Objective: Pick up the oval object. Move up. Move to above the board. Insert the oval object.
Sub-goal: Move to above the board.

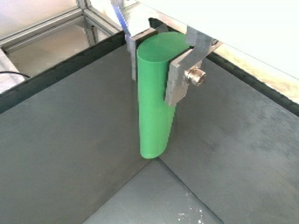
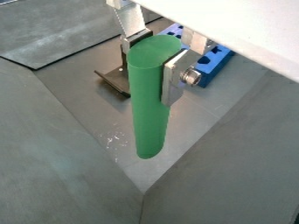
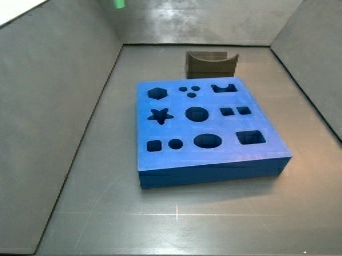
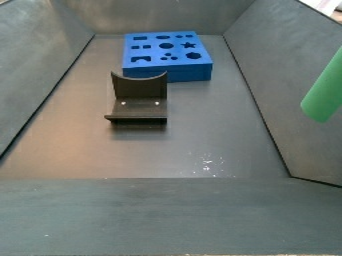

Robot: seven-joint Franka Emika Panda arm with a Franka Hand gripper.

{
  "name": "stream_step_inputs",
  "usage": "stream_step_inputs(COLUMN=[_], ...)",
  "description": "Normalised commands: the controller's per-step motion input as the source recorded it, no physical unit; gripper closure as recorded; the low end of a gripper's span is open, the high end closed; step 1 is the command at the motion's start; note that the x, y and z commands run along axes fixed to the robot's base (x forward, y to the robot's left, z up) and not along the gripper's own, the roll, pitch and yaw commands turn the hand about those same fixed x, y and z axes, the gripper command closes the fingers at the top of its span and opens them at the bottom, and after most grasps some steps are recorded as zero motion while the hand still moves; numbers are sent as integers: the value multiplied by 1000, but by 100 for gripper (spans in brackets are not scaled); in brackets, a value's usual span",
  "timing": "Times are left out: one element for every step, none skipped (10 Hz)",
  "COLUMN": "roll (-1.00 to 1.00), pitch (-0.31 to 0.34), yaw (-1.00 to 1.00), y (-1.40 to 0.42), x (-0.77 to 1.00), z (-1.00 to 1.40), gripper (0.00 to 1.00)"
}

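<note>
While the gripper (image 1: pixel 159 66) hung high above the bin floor (image 4: pixel 187 150), it was clamped on the oval object (image 1: pixel 156 101), peg vertical, silver fingers (image 1: pixel 184 74) pinching its upper end, in both wrist views. Lower end was free, clear of the floor. Gripper body itself wasn't in either side view; only a slice of the green peg (image 4: pixel 323 88) showed at the frame edge, over the sloped side wall (image 4: pixel 274 90). A tiny green bit also showed at the frame top in a side view (image 3: pixel 118 3).

Board (image 3: pixel 207 125) lay flat on the floor near the back wall, holes up, all empty. Fixture (image 4: pixel 136 100) stood on the floor just beside the board, between it and the floor centre. Peg was well apart from the board, not over it; board corner (image 2: pixel 212 61) showed behind the fingers in a wrist view.
</note>
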Motion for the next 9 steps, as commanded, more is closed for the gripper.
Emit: stream_step_inputs(roll=[68,68,68,68,68,68,68,68,68], pitch=[71,71,71,71,71,71,71,71,71], yaw=[20,20,20,20,20,20,20,20,20], y=[-3,-3,-3,-3,-3,-3,-3,-3,-3], x=[-430,-430,-430,-430,-430,-430,-430,-430,-430], z=[20,20,20,20,20,20,20,20,20], gripper=[100,100,100,100,100,100,100,100,100])
